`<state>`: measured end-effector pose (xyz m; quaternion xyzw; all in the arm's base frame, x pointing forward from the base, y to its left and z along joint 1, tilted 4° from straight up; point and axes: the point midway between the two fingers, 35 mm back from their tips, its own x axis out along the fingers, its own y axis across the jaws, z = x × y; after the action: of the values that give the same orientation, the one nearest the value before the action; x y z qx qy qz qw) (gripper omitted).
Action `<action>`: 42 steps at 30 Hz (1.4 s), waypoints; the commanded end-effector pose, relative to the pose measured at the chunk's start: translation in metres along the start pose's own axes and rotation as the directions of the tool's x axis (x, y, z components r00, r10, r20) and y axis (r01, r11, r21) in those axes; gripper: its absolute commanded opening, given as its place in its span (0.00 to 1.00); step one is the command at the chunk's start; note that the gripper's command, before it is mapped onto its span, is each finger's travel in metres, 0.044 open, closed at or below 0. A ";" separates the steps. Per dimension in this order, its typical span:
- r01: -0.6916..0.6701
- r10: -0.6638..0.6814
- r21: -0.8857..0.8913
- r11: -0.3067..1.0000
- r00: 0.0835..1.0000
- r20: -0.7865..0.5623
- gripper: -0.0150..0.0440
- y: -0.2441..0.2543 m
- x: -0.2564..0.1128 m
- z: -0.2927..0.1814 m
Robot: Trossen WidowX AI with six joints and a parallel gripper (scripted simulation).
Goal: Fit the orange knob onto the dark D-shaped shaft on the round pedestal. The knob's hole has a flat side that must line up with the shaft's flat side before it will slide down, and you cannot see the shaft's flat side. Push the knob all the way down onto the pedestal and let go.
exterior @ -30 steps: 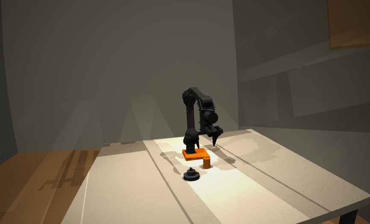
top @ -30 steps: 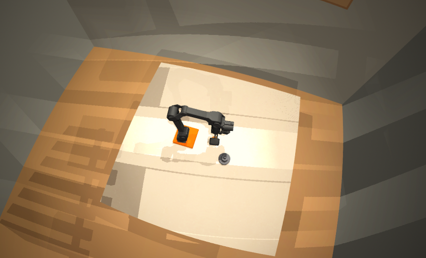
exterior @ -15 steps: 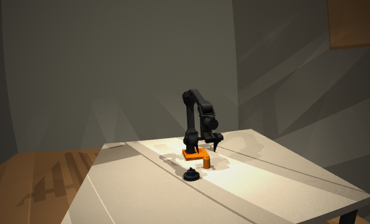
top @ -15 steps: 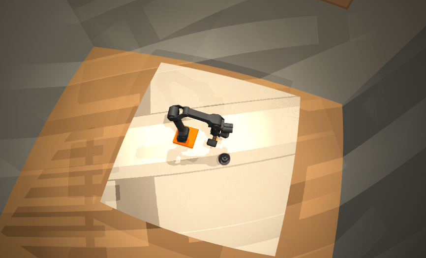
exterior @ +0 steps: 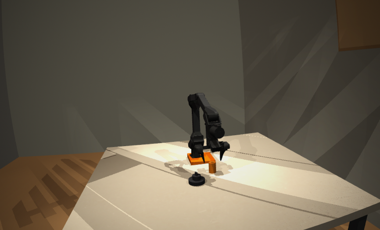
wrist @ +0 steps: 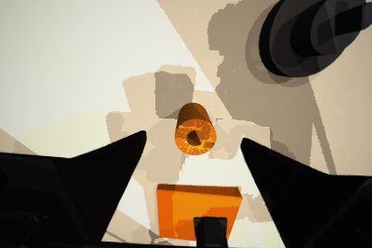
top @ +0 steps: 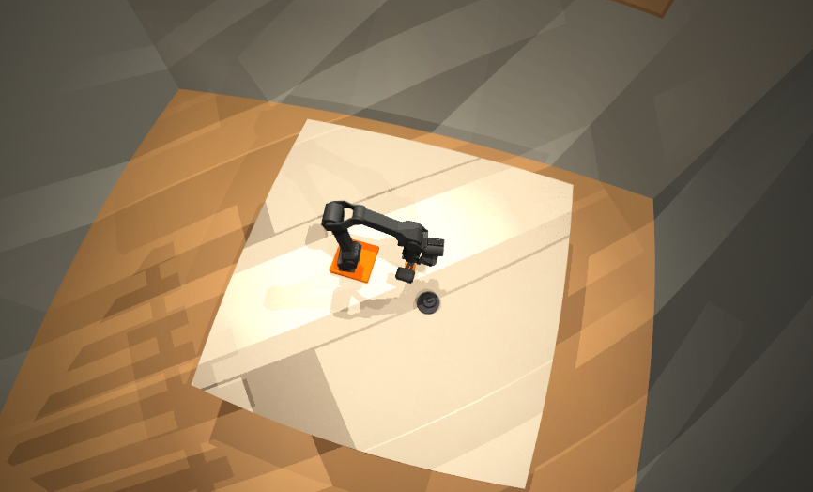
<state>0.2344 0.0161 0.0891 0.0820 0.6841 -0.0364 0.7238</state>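
The orange knob [exterior: 212,168] [wrist: 195,124] stands upright on the table, hole facing up; its dark hole [wrist: 193,138] shows in the wrist view. In the top view the arm mostly hides the knob. My gripper [exterior: 212,160] [wrist: 194,139] is wide open and empty above the knob, with one finger to each side of it in the wrist view. The dark round pedestal [top: 421,309] [exterior: 196,181] [wrist: 282,60] stands apart from the knob, at the upper right of the wrist view. Its bare shaft [exterior: 196,174] [wrist: 357,19] points up. The shaft's flat side cannot be made out.
The arm's orange base plate [top: 370,257] [exterior: 207,157] [wrist: 186,211] lies behind the knob in the exterior view and low in the wrist view. The pale table [top: 467,373] [exterior: 173,205] carries striped light and arm shadows.
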 end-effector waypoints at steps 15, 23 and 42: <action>0.006 -0.006 0.005 1.000 1.000 -0.004 1.00 -0.001 0.030 0.000; 0.006 -0.006 0.005 1.000 1.000 -0.004 1.00 -0.001 0.042 0.000; 0.006 -0.006 0.005 1.000 1.000 -0.005 0.60 -0.001 0.055 -0.002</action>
<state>0.2350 0.0190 0.0342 0.0818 0.6866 -0.0368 0.7215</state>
